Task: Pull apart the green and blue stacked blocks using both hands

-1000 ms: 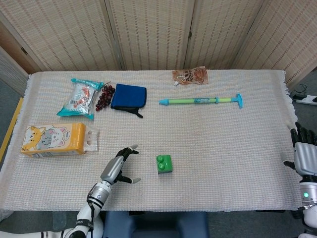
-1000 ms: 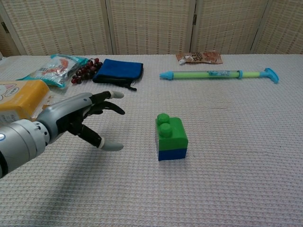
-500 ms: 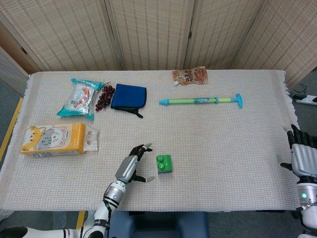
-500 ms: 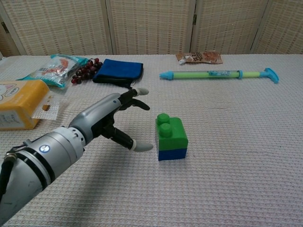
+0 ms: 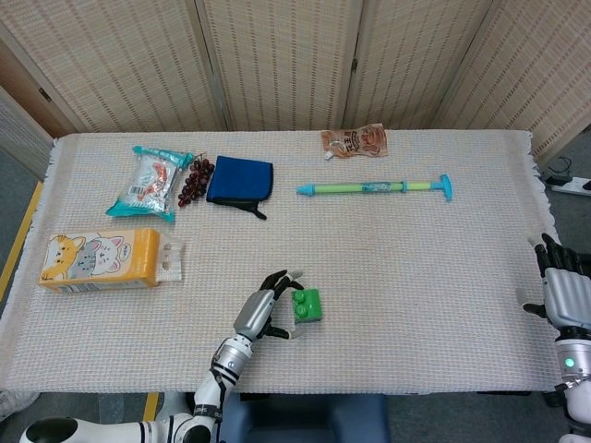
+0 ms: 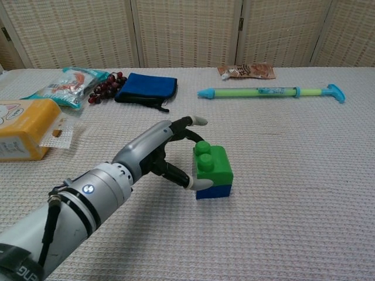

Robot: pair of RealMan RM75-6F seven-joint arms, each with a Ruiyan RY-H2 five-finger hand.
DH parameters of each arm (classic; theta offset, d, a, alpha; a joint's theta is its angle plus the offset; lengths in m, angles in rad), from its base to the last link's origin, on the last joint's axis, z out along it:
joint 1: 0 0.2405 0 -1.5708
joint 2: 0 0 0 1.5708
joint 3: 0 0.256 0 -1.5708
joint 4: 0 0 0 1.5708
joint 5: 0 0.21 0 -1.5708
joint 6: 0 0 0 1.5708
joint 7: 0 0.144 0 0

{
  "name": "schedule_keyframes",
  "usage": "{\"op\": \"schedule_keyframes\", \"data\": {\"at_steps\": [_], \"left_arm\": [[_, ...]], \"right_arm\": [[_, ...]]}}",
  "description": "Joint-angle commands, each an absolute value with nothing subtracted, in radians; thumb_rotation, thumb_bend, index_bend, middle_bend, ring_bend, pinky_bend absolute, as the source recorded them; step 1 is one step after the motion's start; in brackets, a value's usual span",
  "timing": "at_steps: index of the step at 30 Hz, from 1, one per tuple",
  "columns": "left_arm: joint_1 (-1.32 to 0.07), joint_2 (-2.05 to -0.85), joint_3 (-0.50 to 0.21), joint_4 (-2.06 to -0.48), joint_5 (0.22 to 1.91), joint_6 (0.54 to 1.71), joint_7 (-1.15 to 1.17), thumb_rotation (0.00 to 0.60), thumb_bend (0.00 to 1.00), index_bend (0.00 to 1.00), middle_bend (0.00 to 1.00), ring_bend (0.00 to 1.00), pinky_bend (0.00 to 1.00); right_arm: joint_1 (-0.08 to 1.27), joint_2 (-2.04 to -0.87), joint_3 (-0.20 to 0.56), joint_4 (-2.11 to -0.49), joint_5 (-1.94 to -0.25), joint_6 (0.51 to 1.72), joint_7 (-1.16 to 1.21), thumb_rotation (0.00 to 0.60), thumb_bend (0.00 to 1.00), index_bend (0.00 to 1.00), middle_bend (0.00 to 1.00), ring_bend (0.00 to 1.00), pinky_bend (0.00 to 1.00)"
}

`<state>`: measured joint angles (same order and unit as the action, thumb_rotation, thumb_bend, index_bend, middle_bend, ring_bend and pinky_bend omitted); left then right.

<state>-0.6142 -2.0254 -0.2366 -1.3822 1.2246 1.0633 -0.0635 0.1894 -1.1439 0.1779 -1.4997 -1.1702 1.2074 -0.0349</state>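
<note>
Near the counter's (image 5: 416, 277) front edge, left hand (image 6: 167, 153) fingers (image 6: 198, 121) spread wide around the blocks (image 6: 212, 171); right hand (image 5: 563, 288) open at the right edge.

The head view looks steeply down from high above the near edge, taking in the whole table (image 5: 443, 277). The chest view sits low and close, facing across it toward the folding screen (image 6: 187, 32); both share the tabletop.
</note>
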Motion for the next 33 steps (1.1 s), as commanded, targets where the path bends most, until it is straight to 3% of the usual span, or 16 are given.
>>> {"op": "schedule_keyframes", "data": {"at_steps": [1, 13, 27, 30, 33], "left_arm": [[-0.63, -2.055, -0.247, -1.316, 1.249, 1.052, -0.119, 0.6, 0.21, 0.16, 0.35, 0.07, 0.0], [-0.658, -2.11, -0.27, -1.177, 1.277, 1.058, -0.178, 0.6, 0.21, 0.18, 0.4, 0.09, 0.0], [-0.655, -2.126, -0.266, -1.134, 1.278, 1.071, -0.159, 0.6, 0.23, 0.25, 0.51, 0.13, 0.0], [-0.653, -2.134, -0.267, -1.123, 1.28, 1.082, -0.154, 0.6, 0.27, 0.28, 0.55, 0.16, 0.0], [-0.649, -2.143, -0.273, -1.114, 1.274, 1.092, -0.153, 0.6, 0.38, 0.32, 0.61, 0.19, 0.0]], "right_arm": [[0.191, -1.143, 0.176, -1.497, -1.174, 1.205, -0.028, 0.6, 0.4, 0.0, 0.0, 0.0, 0.0], [0.197, -1.134, 0.171, -1.493, -1.172, 1.188, -0.007, 0.6, 0.4, 0.0, 0.0, 0.0, 0.0], [0.203, -1.134, 0.166, -1.492, -1.178, 1.182, 0.003, 0.6, 0.4, 0.0, 0.0, 0.0, 0.0], [0.204, -1.135, 0.165, -1.492, -1.176, 1.181, 0.002, 0.6, 0.4, 0.0, 0.0, 0.0, 0.0], [0.205, -1.137, 0.165, -1.489, -1.175, 1.18, 0.001, 0.6, 0.4, 0.0, 0.0, 0.0, 0.0]]}}
